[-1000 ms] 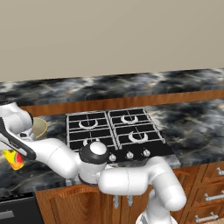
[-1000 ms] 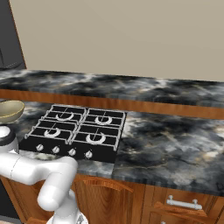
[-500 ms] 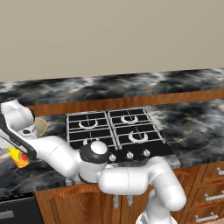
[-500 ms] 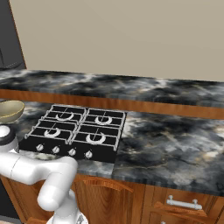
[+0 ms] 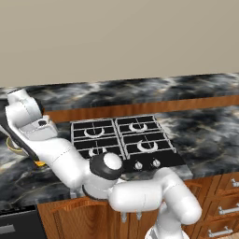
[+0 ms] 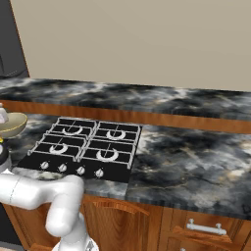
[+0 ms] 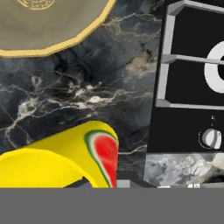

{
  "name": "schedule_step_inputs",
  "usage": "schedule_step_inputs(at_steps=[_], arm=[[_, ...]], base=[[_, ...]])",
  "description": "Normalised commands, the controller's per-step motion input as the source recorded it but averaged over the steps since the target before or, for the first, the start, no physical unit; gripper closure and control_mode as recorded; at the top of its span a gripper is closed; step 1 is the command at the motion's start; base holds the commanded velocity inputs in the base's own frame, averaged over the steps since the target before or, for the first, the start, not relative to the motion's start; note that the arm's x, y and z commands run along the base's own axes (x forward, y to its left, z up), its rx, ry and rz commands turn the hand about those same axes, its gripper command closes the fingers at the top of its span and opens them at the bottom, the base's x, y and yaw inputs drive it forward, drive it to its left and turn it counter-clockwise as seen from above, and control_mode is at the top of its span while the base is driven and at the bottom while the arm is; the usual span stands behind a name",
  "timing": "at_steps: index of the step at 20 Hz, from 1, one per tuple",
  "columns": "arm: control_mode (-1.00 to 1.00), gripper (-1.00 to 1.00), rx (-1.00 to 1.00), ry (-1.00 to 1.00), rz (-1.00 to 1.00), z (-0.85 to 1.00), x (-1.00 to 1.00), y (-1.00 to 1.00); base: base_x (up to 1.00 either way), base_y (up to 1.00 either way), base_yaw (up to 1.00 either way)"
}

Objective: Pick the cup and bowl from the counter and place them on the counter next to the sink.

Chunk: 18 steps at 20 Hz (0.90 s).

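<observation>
Cup gripped at the counter's left end; nothing yet delivered.

The cup (image 7: 61, 157) is pinched by nearly closed jaws, low over the counter (image 7: 65, 96) beside the stove (image 7: 192, 65). The bowl (image 7: 48, 22) sits just beyond, untouched. Both carries toward the sink are judged still outstanding.

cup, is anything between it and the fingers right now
Nothing visible stands between them. In the hand view the cup sits right at the gripper, which is shut on it. The bowl lies apart on the counter, the stovetop off to one side.
</observation>
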Motion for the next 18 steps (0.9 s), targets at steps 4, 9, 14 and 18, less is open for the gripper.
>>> schedule_step_inputs(at_steps=[4,9,14,18], arm=[[-1.00,1.00,0.11,-0.10,0.21,0.59,-0.71,-0.90],[-1.00,1.00,0.14,-0.07,0.17,0.57,-0.97,-0.84],[-1.00,1.00,0.17,-0.05,0.15,0.48,-0.97,-0.88],[-1.00,1.00,0.13,0.00,0.16,0.38,-0.83,-0.91]], base=[[0.00,0.00,0.00],[0.00,0.00,0.00],[0.00,0.00,0.00],[0.00,0.00,0.00]])
